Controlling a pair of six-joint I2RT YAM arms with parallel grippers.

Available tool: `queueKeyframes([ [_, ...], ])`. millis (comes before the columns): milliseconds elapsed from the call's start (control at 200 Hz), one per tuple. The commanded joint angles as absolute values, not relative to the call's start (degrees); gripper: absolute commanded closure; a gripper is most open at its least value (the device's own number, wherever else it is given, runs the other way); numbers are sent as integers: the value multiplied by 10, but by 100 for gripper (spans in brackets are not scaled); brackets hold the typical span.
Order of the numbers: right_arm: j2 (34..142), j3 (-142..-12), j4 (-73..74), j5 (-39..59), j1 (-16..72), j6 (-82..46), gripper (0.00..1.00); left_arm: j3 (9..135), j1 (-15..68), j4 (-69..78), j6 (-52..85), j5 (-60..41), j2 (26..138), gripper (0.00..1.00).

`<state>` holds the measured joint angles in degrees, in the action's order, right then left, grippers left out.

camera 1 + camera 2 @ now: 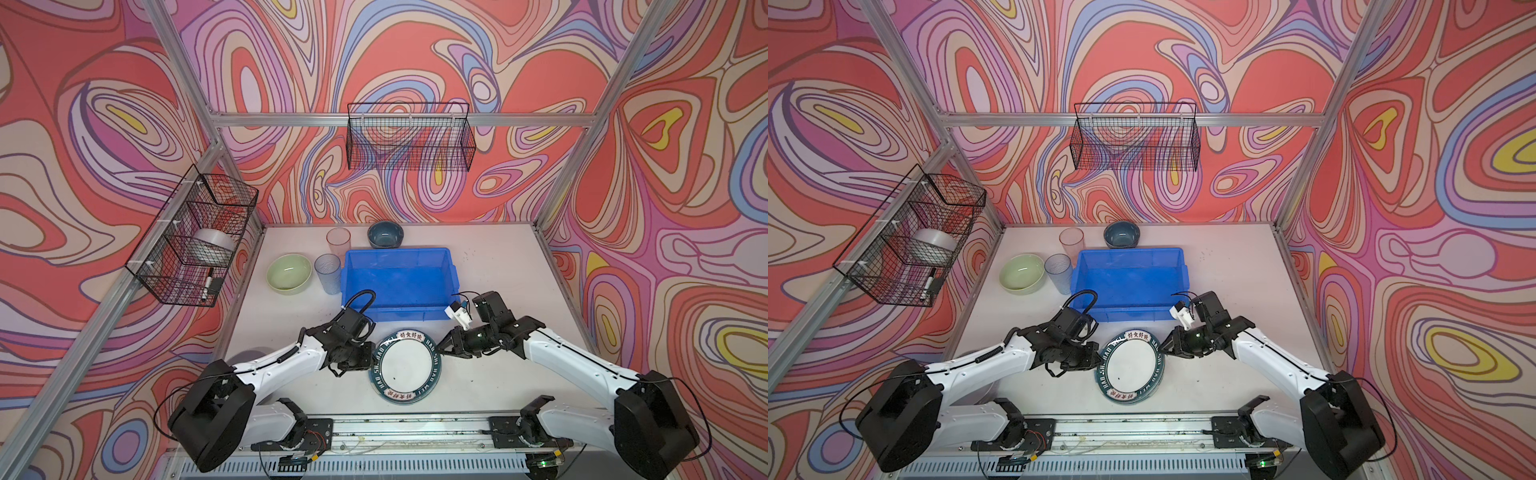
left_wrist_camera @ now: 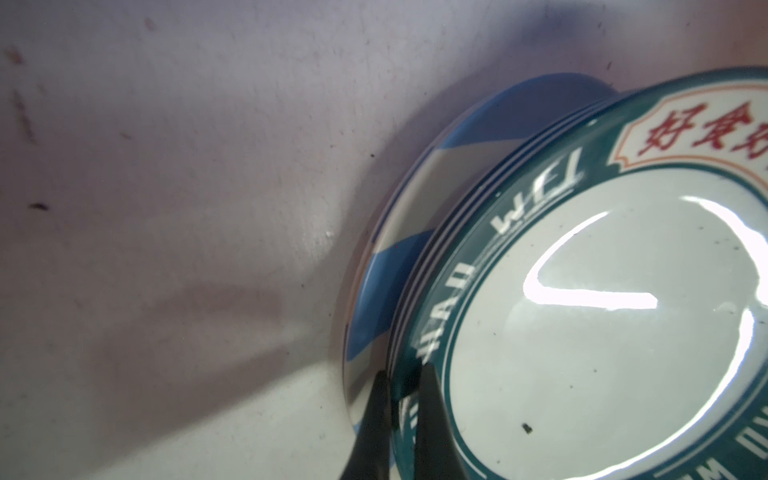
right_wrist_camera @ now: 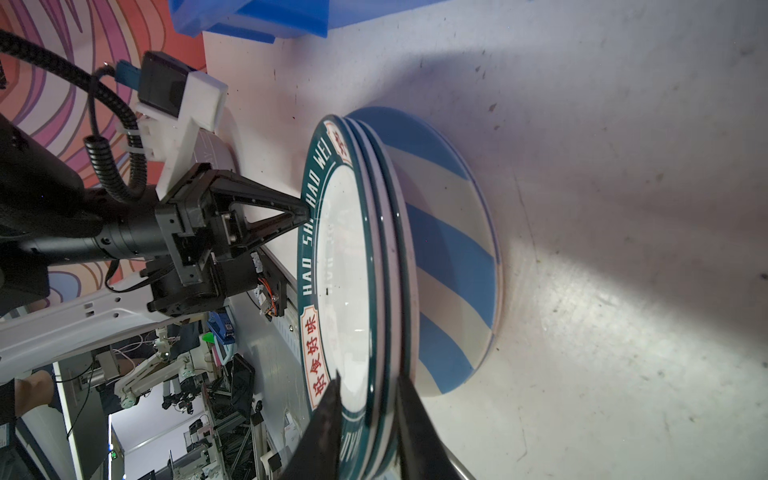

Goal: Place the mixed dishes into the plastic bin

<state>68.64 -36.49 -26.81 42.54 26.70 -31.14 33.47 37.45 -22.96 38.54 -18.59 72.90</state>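
A stack of plates [image 1: 405,368] [image 1: 1129,365] sits at the table's front centre. Green-rimmed lettered plates [image 2: 582,332] [image 3: 340,249] lie on a blue-and-white striped plate [image 2: 386,282] [image 3: 449,249], which rests on the table. My left gripper [image 1: 371,358] [image 1: 1097,360] [image 2: 405,376] is shut on the green rim at the stack's left side. My right gripper [image 1: 440,351] [image 1: 1163,350] [image 3: 370,380] is part open around the green rims on the right side. Behind the stack stands the blue plastic bin [image 1: 397,250] [image 1: 1129,250], with nothing in it. A pale green bowl [image 1: 289,273], a bluish tumbler [image 1: 328,274], a pinkish tumbler [image 1: 338,241] and a dark blue-grey bowl [image 1: 385,235] stand around it.
A black wire basket [image 1: 195,237] on the left wall holds a white roll [image 1: 214,245]. Another wire basket [image 1: 409,137] hangs on the back wall. Both arm bases sit on the metal rail [image 1: 415,428] along the front edge.
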Motion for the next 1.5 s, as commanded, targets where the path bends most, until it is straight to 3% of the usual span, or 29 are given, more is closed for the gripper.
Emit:
queueKeyframes([
  [0,683,-378,-285,429,271,-298,75,325,378,-278,379,-161,751,100],
  [1493,666,-400,-320,430,271,-302,76,327,378,-276,376,-161,753,100],
])
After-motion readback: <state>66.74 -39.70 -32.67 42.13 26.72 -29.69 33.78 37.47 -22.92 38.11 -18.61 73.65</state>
